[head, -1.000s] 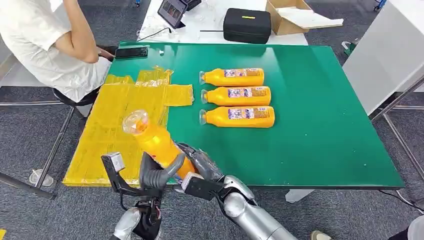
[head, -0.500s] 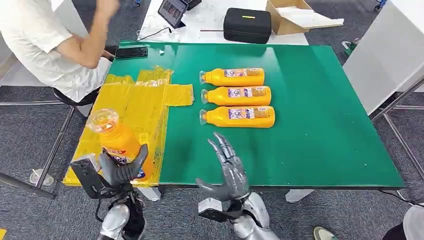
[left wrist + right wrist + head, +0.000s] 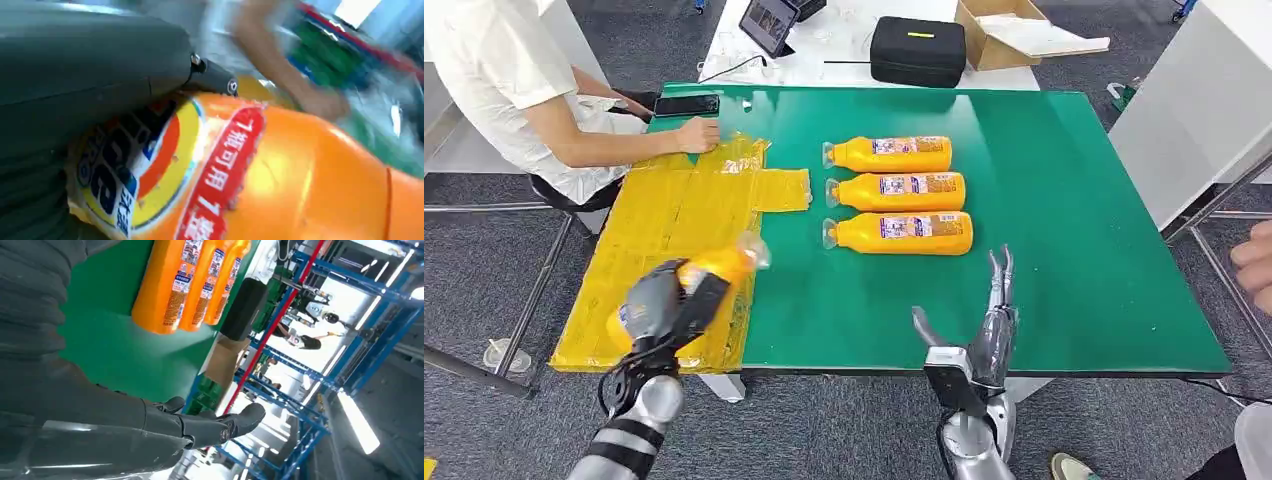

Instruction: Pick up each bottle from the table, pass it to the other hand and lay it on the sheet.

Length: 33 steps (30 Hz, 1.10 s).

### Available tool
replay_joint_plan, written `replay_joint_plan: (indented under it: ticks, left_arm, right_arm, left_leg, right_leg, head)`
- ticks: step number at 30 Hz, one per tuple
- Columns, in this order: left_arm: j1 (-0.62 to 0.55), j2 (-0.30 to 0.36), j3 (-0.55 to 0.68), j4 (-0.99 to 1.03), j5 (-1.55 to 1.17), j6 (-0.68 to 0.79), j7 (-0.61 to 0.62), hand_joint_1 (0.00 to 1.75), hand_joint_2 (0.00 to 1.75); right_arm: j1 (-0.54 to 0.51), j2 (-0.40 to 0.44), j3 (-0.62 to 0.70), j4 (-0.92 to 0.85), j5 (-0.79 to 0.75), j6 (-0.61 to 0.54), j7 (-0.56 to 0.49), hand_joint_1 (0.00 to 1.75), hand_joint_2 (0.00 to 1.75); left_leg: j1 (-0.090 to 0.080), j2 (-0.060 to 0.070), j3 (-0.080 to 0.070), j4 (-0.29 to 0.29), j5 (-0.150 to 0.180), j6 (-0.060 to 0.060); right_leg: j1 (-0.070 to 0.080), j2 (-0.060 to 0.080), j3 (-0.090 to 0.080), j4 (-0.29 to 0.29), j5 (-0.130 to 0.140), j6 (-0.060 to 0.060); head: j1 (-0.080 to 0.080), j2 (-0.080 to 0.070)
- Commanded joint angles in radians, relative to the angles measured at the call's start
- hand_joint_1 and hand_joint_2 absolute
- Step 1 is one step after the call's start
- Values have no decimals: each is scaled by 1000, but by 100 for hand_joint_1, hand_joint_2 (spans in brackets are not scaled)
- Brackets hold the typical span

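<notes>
Head view frames were read from left to right. At the far left a person [image 3: 494, 90] was seated, one hand resting on the far edge of the yellow sheet [image 3: 674, 215], seemingly to keep it flat on the green table [image 3: 1064, 230]. Over the near end of that sheet the left robot hand [image 3: 664, 305] was seen clenched around an orange bottle [image 3: 724, 265], which was tipped almost onto its side with its clear cap pointing toward the table's middle; this tilt was judged to serve the laying-down step. In the left wrist view the same bottle [image 3: 280, 175] was pressed against the grey cover and its label was plainly readable.

Further right, three more bottles [image 3: 899, 195] were lined up side by side on the table, caps toward the sheet, left untouched for later rounds. At the near edge the right robot hand [image 3: 989, 325] was held released, fingers straight and apart, nothing in it.

Compared with half a second before, the bottle had been turned from upright to nearly lying, the right robot hand had been drawn further right, and the person's raised arm had been lowered onto the sheet.
</notes>
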Motion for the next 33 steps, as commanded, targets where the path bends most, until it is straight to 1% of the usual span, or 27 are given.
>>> replay_joint_plan:
  ticks: [1, 2, 3, 4, 5, 6, 7, 8, 10, 11, 12, 13, 14, 18, 20, 23, 24, 25, 26, 27, 28, 29, 30, 31, 32, 33]
  left_arm:
    - [-201, 70, -182, 443, -118, -178, 29, 175, 175]
    - [-204, 74, -168, 456, -94, -240, 22, 175, 175]
    - [-204, 83, -170, 465, -93, -262, 16, 175, 175]
    - [-206, 92, -185, 472, -106, -281, 7, 140, 175]
    - [-207, 99, -194, 476, -112, -299, 2, 105, 175]
    - [-206, 105, -193, 479, -111, -300, 0, 45, 175]
    - [-206, 105, -194, 482, -112, -304, 2, 9, 175]
    - [-209, 106, -204, 486, -121, -311, 4, 2, 175]
    - [-212, 107, -208, 486, -125, -314, 5, 0, 175]
    - [-218, 105, -212, 491, -131, -321, 22, 0, 175]
    - [-218, 105, -212, 491, -131, -321, 22, 0, 175]
    - [-223, 104, -220, 492, -139, -329, 32, 0, 175]
    - [-226, 103, -221, 494, -139, -337, 34, 0, 175]
    - [-239, 104, -204, 499, -115, -383, 28, 0, 175]
    - [-238, 106, -178, 477, -78, -383, -15, 0, 175]
    - [-215, 84, -129, 395, -11, -302, -90, 0, 175]
    - [-209, 81, -125, 380, -3, -296, -97, 0, 175]
    - [-185, 68, -118, 321, 20, -284, -111, 0, 175]
    - [-156, 61, -112, 261, 48, -276, -135, 0, 175]
    - [-142, 60, -115, 233, 58, -279, -141, 0, 175]
    - [-96, 60, -130, 140, 83, -276, -149, 0, 175]
    - [-77, 57, -131, 102, 103, -263, -167, 0, 175]
    - [-34, 54, -150, 15, 128, -257, -164, 0, 175]
    - [-2, 55, -180, -61, 136, -232, -157, 0, 175]
    - [35, 59, -226, -146, 151, -207, -175, 0, 175]
    - [48, 62, -241, -177, 157, -205, -162, 0, 175]
  right_arm:
    - [-42, -53, 96, 95, -58, 1, -2, 0, 175]
    - [-49, -59, 114, 109, -68, 11, -2, 0, 175]
    - [-53, -60, 123, 113, -80, 15, -2, 0, 175]
    - [-55, -60, 132, 110, -90, 17, -2, 0, 175]
    - [-57, -66, 147, 112, -100, 5, -2, 0, 175]
    - [-58, -64, 152, 115, -99, 1, -2, 0, 175]
    - [-58, -64, 156, 118, -107, 6, -2, 0, 175]
    - [-58, -69, 166, 116, -118, 1, -2, 0, 175]
    - [-57, -68, 167, 119, -121, 3, -2, 0, 175]
    - [-58, -70, 170, 124, -128, 8, -2, 0, 175]
    - [-58, -70, 170, 124, -128, 8, -2, 0, 175]
    - [-59, -72, 176, 127, -128, 4, -2, 0, 175]
    - [-60, -74, 178, 130, -128, 3, -2, 0, 175]
    - [-64, -76, 181, 134, -135, 4, -2, 0, 175]
    - [-66, -78, 187, 133, -143, 4, -2, 0, 175]
    - [-57, -77, 183, 129, -140, 2, -2, 0, 175]
    - [-56, -78, 184, 127, -142, 2, -2, 0, 175]
    - [-46, -73, 169, 118, -129, 1, -2, 0, 175]
    - [-42, -73, 167, 115, -128, 1, -2, 0, 175]
    - [-40, -74, 167, 113, -129, 1, -2, 0, 175]
    - [-38, -78, 168, 106, -123, 1, -2, 0, 175]
    - [-39, -79, 166, 108, -109, 1, -2, 0, 175]
    - [-42, -65, 129, 126, -33, 1, -2, 0, 175]
    - [-59, -76, 131, 175, 19, 1, -1, 0, 175]
    - [-88, -87, 115, 221, 139, 1, 26, 0, 175]
    - [-98, -89, 110, 234, 138, 6, 25, 0, 175]
  left_leg:
    - [0, 3, 8, -2, -2, 0]
    - [0, 2, 5, -1, -1, 0]
    - [0, 3, 8, -2, -1, 0]
    - [1, 5, 11, -2, -2, 0]
    - [0, 3, 8, -1, -1, 0]
    - [1, 5, 11, -2, -2, 0]
    - [0, 5, 12, -3, -2, 0]
    - [0, 3, 12, -2, -2, -1]
    - [1, 7, 16, -2, -4, -2]
    - [0, 3, 16, -2, -3, -2]
    - [0, 6, 17, -3, -3, -2]
    - [0, 4, 17, -3, -3, -2]
    - [0, 6, 18, -3, -3, -2]
    - [1, 4, 19, -2, -2, -2]
    - [0, 4, 20, -3, -2, -2]
    - [1, 5, 20, -3, -2, -3]
    - [1, 4, 19, -3, -2, -3]
    - [1, 2, 19, -2, -2, -2]
    - [1, 3, 20, -3, -2, -2]
    - [0, 1, 19, -3, -2, -2]
    - [0, 2, 19, -2, -2, -2]
    - [0, 2, 18, -2, -2, -2]
    - [0, 1, 17, -2, -2, -2]
    - [0, 2, 18, -2, -3, -1]
    - [0, 1, 15, -2, -2, -2]
    - [0, 2, 16, -2, -3, -1]
  right_leg:
    - [1, 1, 7, -2, -1, -2]
    - [0, 1, 5, -1, 0, -1]
    - [1, 1, 7, -2, 0, -2]
    - [2, 3, 10, -2, -1, -3]
    - [1, 2, 7, -1, 0, -2]
    - [1, 4, 10, -2, 0, -3]
    - [1, 4, 11, -2, 0, -3]
    - [0, 2, 11, -1, -1, -2]
    - [1, 6, 14, -2, -1, -5]
    - [0, 3, 14, -1, -2, -5]
    - [1, 4, 15, -2, -1, -5]
    - [1, 3, 15, -1, -2, -5]
    - [1, 4, 16, -3, -1, -6]
    - [1, 3, 18, -1, -2, -5]
    - [1, 4, 19, -2, -1, -5]
    - [1, 4, 18, -2, -1, -6]
    - [1, 3, 18, -1, 0, -4]
    - [1, 1, 18, -1, -1, -4]
    - [1, 1, 18, -2, -1, -4]
    - [1, 0, 18, -1, -1, -4]
    - [1, 1, 17, -1, -2, -4]
    - [1, 1, 17, -1, -1, -3]
    - [0, 0, 16, -1, -2, -3]
    - [1, 0, 17, -2, -3, -4]
    - [0, 0, 15, -1, -2, -3]
    - [0, 0, 15, -2, -2, -3]
  head:
    - [0, 0]
    - [0, 0]
    - [0, 0]
    - [0, 0]
    - [0, 0]
    - [0, 0]
    - [0, 0]
    - [0, 0]
    - [0, 0]
    - [0, 0]
    - [0, 0]
    - [0, 0]
    - [0, 0]
    - [0, 0]
    - [0, 0]
    - [0, 0]
    - [0, 0]
    - [0, 0]
    - [0, 0]
    - [0, 0]
    - [0, 0]
    - [0, 0]
    - [0, 0]
    - [0, 0]
    - [0, 0]
    - [0, 0]
